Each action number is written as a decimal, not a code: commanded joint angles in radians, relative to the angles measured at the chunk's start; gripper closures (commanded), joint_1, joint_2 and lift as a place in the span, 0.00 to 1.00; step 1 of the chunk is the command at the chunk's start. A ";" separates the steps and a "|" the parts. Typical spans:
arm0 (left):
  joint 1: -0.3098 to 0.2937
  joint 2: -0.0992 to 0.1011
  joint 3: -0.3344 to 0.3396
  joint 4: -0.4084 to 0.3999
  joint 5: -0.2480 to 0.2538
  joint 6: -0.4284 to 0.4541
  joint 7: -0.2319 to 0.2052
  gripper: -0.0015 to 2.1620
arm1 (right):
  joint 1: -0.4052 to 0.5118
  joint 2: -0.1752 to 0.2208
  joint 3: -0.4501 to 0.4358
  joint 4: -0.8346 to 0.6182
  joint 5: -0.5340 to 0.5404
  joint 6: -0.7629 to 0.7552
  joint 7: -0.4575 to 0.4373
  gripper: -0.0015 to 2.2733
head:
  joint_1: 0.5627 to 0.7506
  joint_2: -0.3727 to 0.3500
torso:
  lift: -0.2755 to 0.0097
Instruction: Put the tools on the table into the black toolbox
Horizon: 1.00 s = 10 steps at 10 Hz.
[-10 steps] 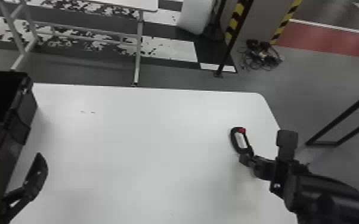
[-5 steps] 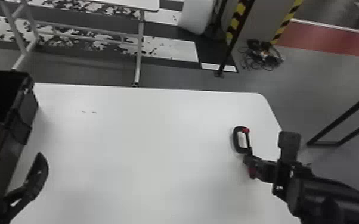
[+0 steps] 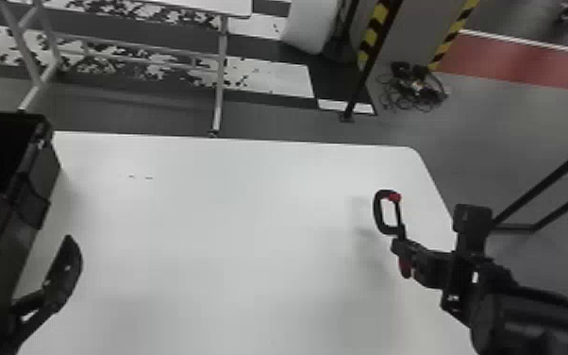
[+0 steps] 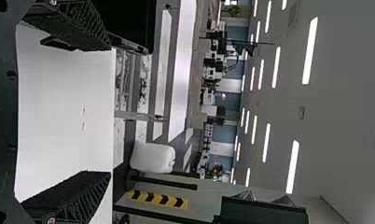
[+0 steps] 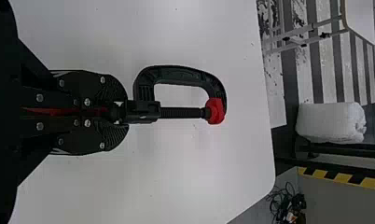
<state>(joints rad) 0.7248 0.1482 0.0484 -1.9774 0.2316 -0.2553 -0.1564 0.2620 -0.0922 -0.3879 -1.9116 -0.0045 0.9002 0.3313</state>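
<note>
My right fingers [image 5: 90, 135] are clenched on the clamp [image 5: 181, 74] near its handle, over the worktop [image 3: 226, 212], well right of the toolbox [image 3: 33, 189]. My left fingers [image 4: 78, 198], parted and empty, hang just beside that box. Pickup looks done; next I'd carry leftward, clear its rim and release inside.

In the right gripper [image 3: 397, 244], the clamp [image 3: 378, 213] edges toward the right side of the table [image 3: 250, 226], its red handle [image 3: 405, 267] emerging, and appears, from this angle, to rise.
</note>
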 commanded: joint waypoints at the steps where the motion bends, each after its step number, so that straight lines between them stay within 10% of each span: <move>1: -0.002 -0.002 -0.002 -0.021 -0.001 0.003 -0.022 0.02 | 0.017 0.000 0.001 -0.018 -0.008 -0.011 0.002 0.99 | 0.70 0.20 | 0.70; 10: -0.042 -0.016 -0.056 -0.141 0.005 0.160 -0.100 0.03 | 0.151 0.006 0.067 -0.218 -0.043 -0.103 0.109 0.99 | 0.70 0.23 | 0.70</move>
<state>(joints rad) 0.6884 0.1319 0.0001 -2.1165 0.2359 -0.1138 -0.2555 0.4081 -0.0859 -0.3229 -2.1184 -0.0466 0.7969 0.4379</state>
